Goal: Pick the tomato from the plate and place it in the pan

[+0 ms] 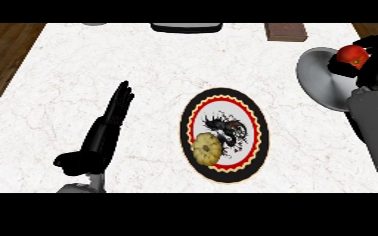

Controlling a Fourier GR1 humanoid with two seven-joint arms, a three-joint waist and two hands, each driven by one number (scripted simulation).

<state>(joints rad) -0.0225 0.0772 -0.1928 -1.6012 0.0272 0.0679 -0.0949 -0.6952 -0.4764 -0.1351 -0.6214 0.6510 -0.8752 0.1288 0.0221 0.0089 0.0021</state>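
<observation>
Tomato (353, 55) is off the plate (224, 101) and sits in the right hand (359, 66), right over the grey pan (319, 80) at the right edge of the surface (148, 70). Black fingers curl round it from behind and below, so only the red top and a bit of stem show. Whether it touches the pan floor I can't tell; hand hides the underside

Handling, my read: small, round, light, smooth skin, so it rolls and slips easily. Soft under the skin, bruises if pinched hard. Best hold is round the widest part, fingers and thumb on opposite sides, stem up, not on the crown. Current wrap looks about like that

Let go low inside the pan, near the middle, not the rim. The pan wall is shallow and a round thing dropped from height will bounce or roll out

Plate sits mid surface, dark rim, red ring, black figure on white. One yellow ridged round thing (207, 148) left on its lower left edge, well apart from the pan, leave it

Left hand (103, 132) rests on the left side, fingers straight, holding nothing
</observation>
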